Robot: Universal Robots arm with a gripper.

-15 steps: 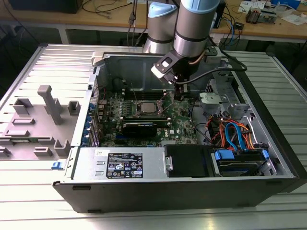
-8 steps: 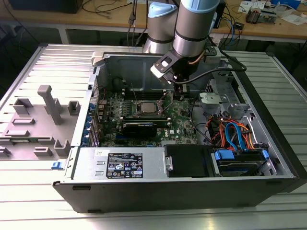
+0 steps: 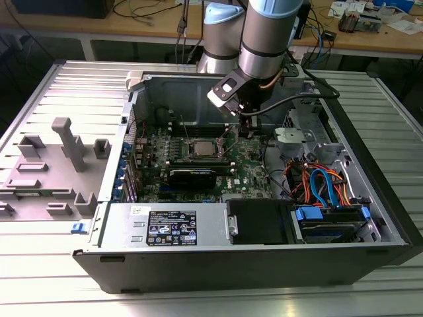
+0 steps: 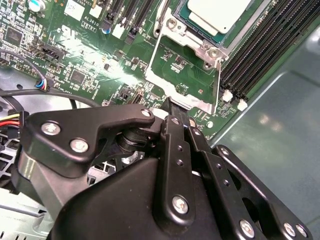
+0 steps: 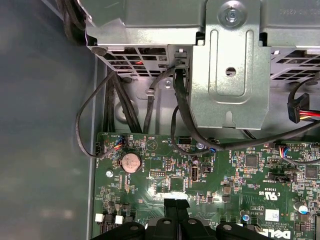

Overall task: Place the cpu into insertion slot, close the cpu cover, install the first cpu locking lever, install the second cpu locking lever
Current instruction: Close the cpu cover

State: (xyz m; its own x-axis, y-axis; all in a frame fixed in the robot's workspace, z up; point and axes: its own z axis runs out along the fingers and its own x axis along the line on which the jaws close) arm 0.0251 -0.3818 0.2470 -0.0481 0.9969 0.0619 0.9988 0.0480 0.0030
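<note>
At about nine o'clock in the exterior view, at that view's left, a pale grey moulded plastic fixture (image 3: 56,165) is lying on the ribbed silvery metal table (image 3: 39,277). Just beside it toward three o'clock, the open black-and-grey computer case (image 3: 251,264) is resting on the same table. A boxy silver power supply with a label (image 3: 165,228) is sitting along the case's six o'clock wall.

The green motherboard (image 3: 158,142) is lying flat inside the case. Near its middle the cpu (image 3: 201,148), a small flat square chip with a silvery-grey top, is sitting in the insertion slot (image 3: 187,154), a square socket with a silvery rim. The gripper (image 3: 243,125), black and hanging from the grey-and-blue arm, is hovering at about two o'clock from the chip, close above the board. At four o'clock in the case, a bundle of blue and orange cables (image 3: 324,185) is curling over the drive bay.

In the second wrist view the cpu (image 4: 220,12) is lying seated in the insertion slot (image 4: 171,25), beside the long black memory slots (image 4: 270,45). The cpu cover (image 4: 195,100), a thin silvery frame plate, is standing swung open off the chip, its cut-out framing bare green board. The gripper (image 4: 169,104) is holding its fingers drawn narrowly together, tips right at the cover's free edge; whether they are touching it I cannot tell.

In the first wrist view the gripper (image 5: 175,204) is showing its tips pressed side by side above the board, near a round silver coin battery (image 5: 131,162) and well apart from a folded silvery steel bracket (image 5: 225,75).
</note>
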